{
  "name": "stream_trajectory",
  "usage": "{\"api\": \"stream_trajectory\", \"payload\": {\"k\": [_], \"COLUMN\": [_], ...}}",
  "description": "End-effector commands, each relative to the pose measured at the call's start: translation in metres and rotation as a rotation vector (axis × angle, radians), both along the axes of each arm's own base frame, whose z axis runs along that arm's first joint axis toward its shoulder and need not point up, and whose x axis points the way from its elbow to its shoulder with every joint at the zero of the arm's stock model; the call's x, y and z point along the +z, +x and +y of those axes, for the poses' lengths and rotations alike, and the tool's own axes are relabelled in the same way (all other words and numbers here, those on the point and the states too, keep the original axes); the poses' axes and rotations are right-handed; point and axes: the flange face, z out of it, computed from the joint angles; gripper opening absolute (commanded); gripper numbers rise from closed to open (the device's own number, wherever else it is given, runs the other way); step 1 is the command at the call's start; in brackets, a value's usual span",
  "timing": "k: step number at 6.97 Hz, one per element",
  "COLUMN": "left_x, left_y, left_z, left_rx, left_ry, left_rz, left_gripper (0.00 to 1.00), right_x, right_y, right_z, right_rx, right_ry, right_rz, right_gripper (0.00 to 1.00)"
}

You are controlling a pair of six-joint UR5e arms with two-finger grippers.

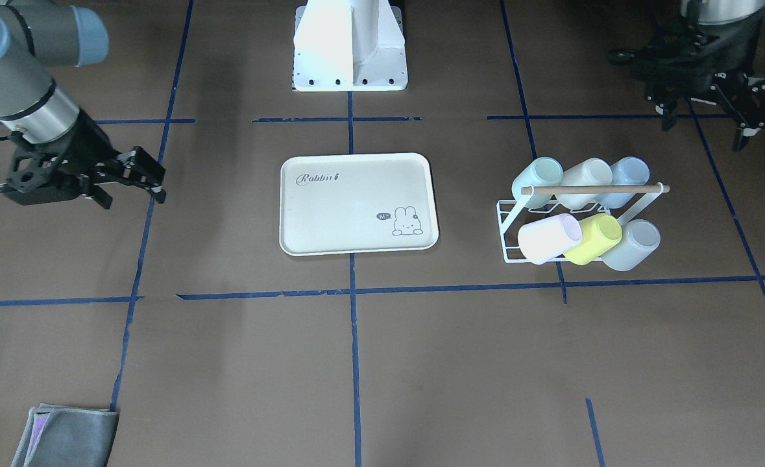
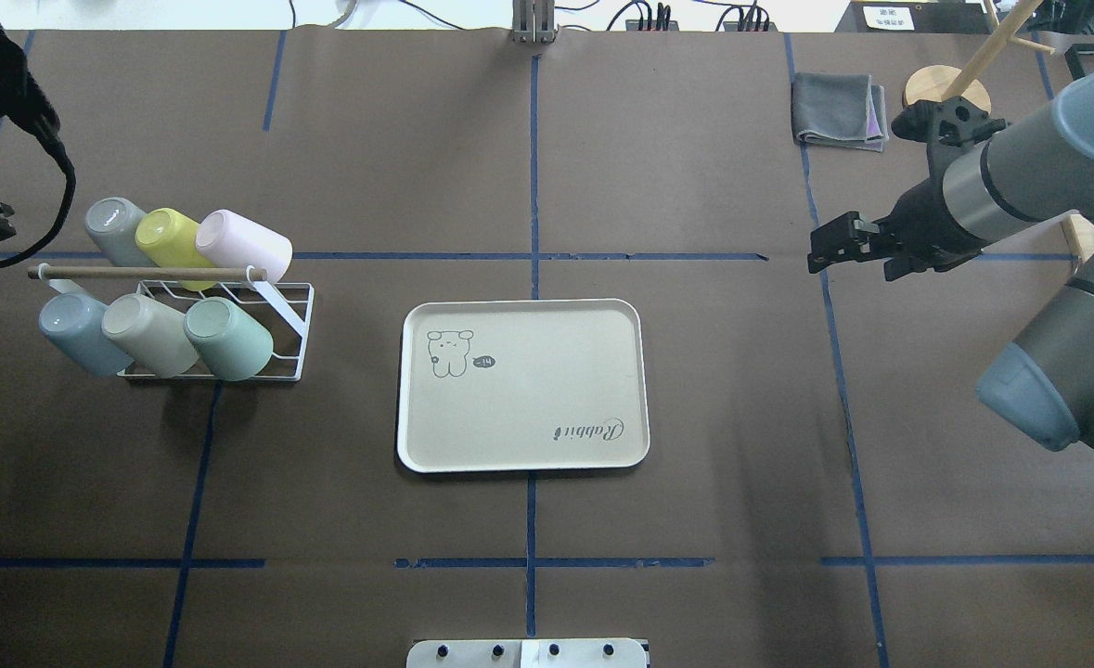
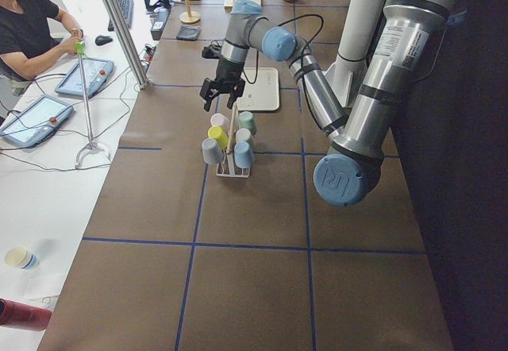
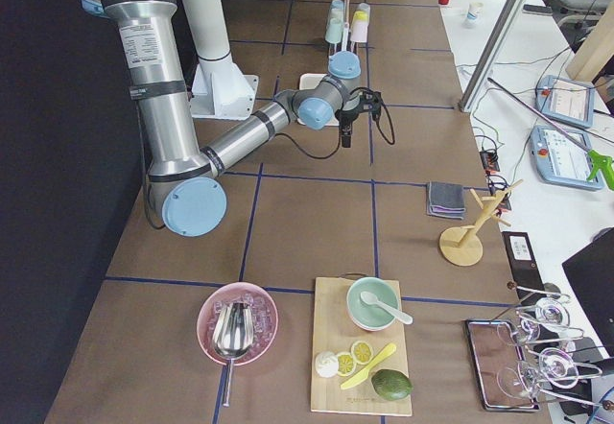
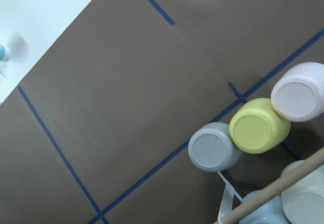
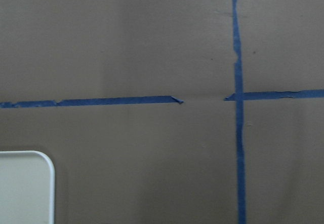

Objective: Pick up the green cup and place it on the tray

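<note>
The green cup [image 2: 228, 339] lies tilted on a white wire rack [image 2: 289, 306], at the end of the near row closest to the tray; it also shows in the front view [image 1: 536, 178]. The cream tray [image 2: 523, 408] with "Rabbit" script lies flat at the table's middle [image 1: 356, 214], with nothing on it. My left gripper [image 1: 703, 130] is open and empty, raised beside the rack on its outer side. My right gripper [image 1: 132, 194] is open and empty, hovering far to the tray's other side. The left wrist view does not show the green cup.
The rack also holds a pink [image 2: 242, 243], a yellow [image 2: 171, 237], a grey [image 2: 115, 227], a blue [image 2: 73, 329] and a cream [image 2: 149, 332] cup under a wooden bar [image 2: 143, 273]. A grey cloth [image 2: 839, 111] and a wooden stand [image 2: 945, 88] sit far right.
</note>
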Motion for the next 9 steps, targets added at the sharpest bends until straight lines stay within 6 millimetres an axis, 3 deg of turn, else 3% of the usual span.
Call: {"api": "stream_trajectory", "payload": {"k": [1, 3, 5, 6, 9], "left_x": [-0.01, -0.021, -0.02, -0.016, 0.029], "left_y": [0.03, 0.074, 0.139, 0.168, 0.233], "left_z": [0.028, 0.056, 0.098, 0.118, 0.128], "left_rx": [0.179, 0.386, 0.514, 0.563, 0.698], "left_ry": [0.169, 0.305, 0.408, 0.459, 0.468], "left_rz": [-0.269, -0.492, -0.609, -0.688, -1.004], "left_gripper": [1.0, 1.0, 0.99, 1.0, 0.99], "right_x": [0.044, 0.076, 0.1, 0.105, 0.111], "right_y": [0.037, 0.066, 0.094, 0.098, 0.099], "right_z": [0.005, 0.007, 0.011, 0.012, 0.016], "right_rx": [-0.031, -0.066, -0.08, -0.082, -0.084], "right_ry": [0.035, 0.075, 0.095, 0.094, 0.08], "right_rz": [0.065, 0.115, 0.15, 0.153, 0.157], "right_gripper": [1.0, 1.0, 1.0, 1.0, 1.0]}}
